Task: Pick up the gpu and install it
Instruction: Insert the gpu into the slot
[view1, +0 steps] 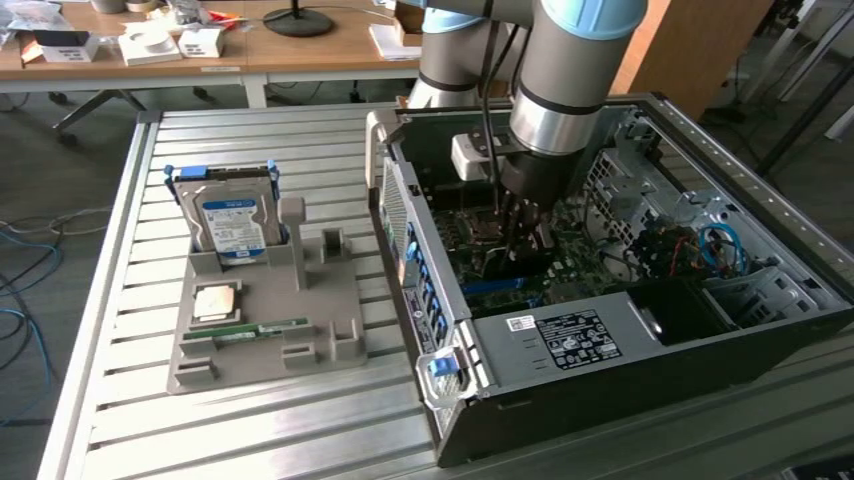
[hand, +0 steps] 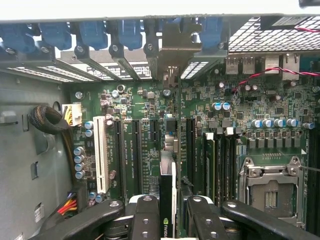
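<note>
Nearest in the exterior view, a slatted metal table (view1: 267, 440) carries a grey holder (view1: 334, 330) on the exterior view's left. A green memory stick (view1: 260, 330) lies flat at the holder's near end, and a silver hard drive (view1: 230, 220) with a blue label stands upright at its far end. Just beside the holder, on the exterior view's right, an open computer case (view1: 561, 340) lies on its side.

The arm (view1: 567, 60) reaches down into the case from above, and the gripper (view1: 518, 222) hangs low over the board.

In the wrist view the black fingers (hand: 145, 212) press in from both sides on the gpu (hand: 166, 197), so the claw is clamped on it. The card shows edge-on as a thin, dark, narrow plate with a small green logo near the grip. It stands upright over the green motherboard (hand: 150, 107), between the long black slots and parallel to them. I cannot tell whether its lower edge sits in a slot. A white slot (hand: 101, 155) lies to one side of the card and a silver processor socket (hand: 270, 187) to the other.

Beyond the card's far end, blue latches (hand: 95, 32) line the case's rear wall. Farthest off, wooden desks (view1: 307, 50) stand behind the table.
</note>
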